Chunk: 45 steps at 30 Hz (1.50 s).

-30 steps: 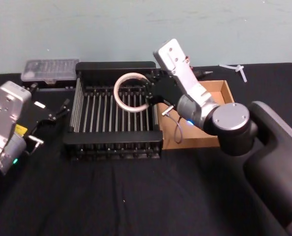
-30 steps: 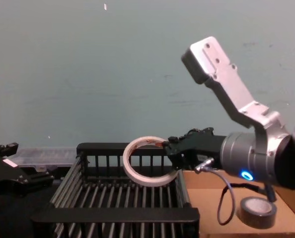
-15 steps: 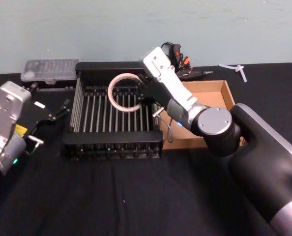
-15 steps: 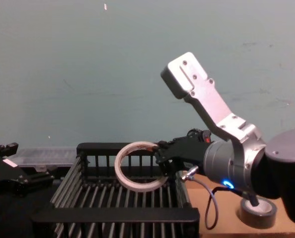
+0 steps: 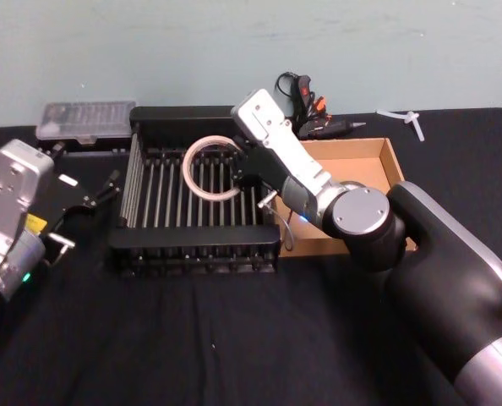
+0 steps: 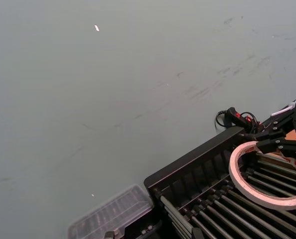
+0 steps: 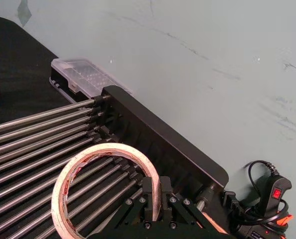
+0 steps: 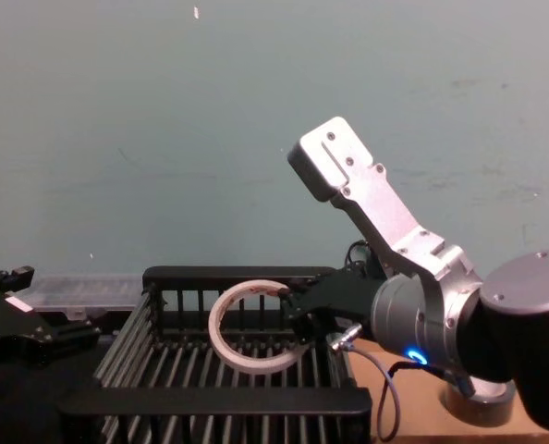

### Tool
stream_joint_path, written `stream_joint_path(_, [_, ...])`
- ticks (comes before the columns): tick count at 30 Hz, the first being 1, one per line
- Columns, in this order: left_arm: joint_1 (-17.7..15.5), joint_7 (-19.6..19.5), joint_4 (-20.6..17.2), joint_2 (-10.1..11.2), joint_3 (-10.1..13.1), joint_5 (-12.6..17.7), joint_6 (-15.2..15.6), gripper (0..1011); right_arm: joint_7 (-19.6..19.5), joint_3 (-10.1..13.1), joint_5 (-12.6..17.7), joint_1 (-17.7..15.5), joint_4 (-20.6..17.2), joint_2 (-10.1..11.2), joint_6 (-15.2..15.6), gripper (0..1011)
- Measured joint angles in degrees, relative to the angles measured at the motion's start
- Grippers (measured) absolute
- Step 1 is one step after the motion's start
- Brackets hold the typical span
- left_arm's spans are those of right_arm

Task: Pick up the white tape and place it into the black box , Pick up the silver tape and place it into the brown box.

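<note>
A wide roll of white tape (image 5: 210, 169) with small red marks on its inner ring is held above the barred floor of the black slatted plastic crate (image 5: 196, 241) – clamped at its rim by the right gripper (image 5: 239, 172), whose black fingers (image 7: 149, 191) are closed across the thickness of the ring. The roll is tilted and is seen over the crate's rear half, apart from the bars below it in the chest view. The right arm is reached across from the shallow brown cardboard box (image 5: 384, 159), which is set just beside the crate on the right. A dark grey, dull metallic roll of tape (image 8: 478, 403) is partly seen behind the arm in the chest view, lying in the brown box. The left gripper (image 5: 90, 199) is parked near the crate's left side on the black table (image 5: 234, 338) – its fingers are wide apart. A clear plastic case (image 5: 86, 120) is seen to the left of the crate's left rear corner.
</note>
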Motion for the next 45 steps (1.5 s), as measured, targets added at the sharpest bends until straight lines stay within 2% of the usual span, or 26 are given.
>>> stream_joint_path(9, [0.0, 0.0, 0.0, 0.0, 0.0, 0.0, 0.0, 1001, 0.0, 0.0, 0.0, 0.0, 0.0, 0.0, 0.0, 100])
stream_joint_path(11, [0.0, 0.0, 0.0, 0.0, 0.0, 0.0, 0.0, 1001, 0.0, 0.0, 0.0, -0.1, 0.0, 0.0, 0.0, 136])
stream_joint_path(14, [0.0, 0.0, 0.0, 0.0, 0.0, 0.0, 0.0, 1001, 0.0, 0.0, 0.1, -0.1, 0.0, 0.1, 0.0, 237])
stream_joint_path(15, [0.0, 0.0, 0.0, 0.0, 0.0, 0.0, 0.0, 1001, 0.0, 0.0, 0.1, -0.1, 0.0, 0.1, 0.0, 237])
stream_joint_path(17, [0.0, 0.0, 0.0, 0.0, 0.0, 0.0, 0.0, 1001, 0.0, -0.1, 0.1, -0.1, 0.0, 0.1, 0.0, 341])
stream_joint_path(19, [0.0, 0.0, 0.0, 0.0, 0.0, 0.0, 0.0, 1001, 0.0, -0.1, 0.1, -0.1, 0.0, 0.1, 0.0, 374])
stream_joint_path(24, [0.0, 0.0, 0.0, 0.0, 0.0, 0.0, 0.0, 1001, 0.0, -0.1, 0.1, -0.1, 0.0, 0.1, 0.0, 575])
stream_joint_path(27, [0.0, 0.0, 0.0, 0.0, 0.0, 0.0, 0.0, 1001, 0.0, -0.1, 0.2, -0.1, 0.0, 0.1, 0.0, 633])
stream_joint_path(29, [0.0, 0.0, 0.0, 0.0, 0.0, 0.0, 0.0, 1001, 0.0, -0.1, 0.2, -0.1, -0.1, 0.1, 0.0, 691])
stream_joint_path(30, [0.0, 0.0, 0.0, 0.0, 0.0, 0.0, 0.0, 1001, 0.0, -0.1, 0.2, -0.1, -0.1, 0.1, 0.0, 757])
stream_joint_path(33, [0.0, 0.0, 0.0, 0.0, 0.0, 0.0, 0.0, 1001, 0.0, -0.1, 0.2, -0.1, -0.1, 0.1, 0.0, 812])
stream_joint_path(38, [0.0, 0.0, 0.0, 0.0, 0.0, 0.0, 0.0, 1001, 0.0, -0.1, 0.2, -0.1, -0.1, 0.1, 0.0, 978])
stream_joint_path(45, [0.0, 0.0, 0.0, 0.0, 0.0, 0.0, 0.0, 1001, 1.1, 1.1, 0.5, -1.1, -2.2, 0.3, 0.5, 1002])
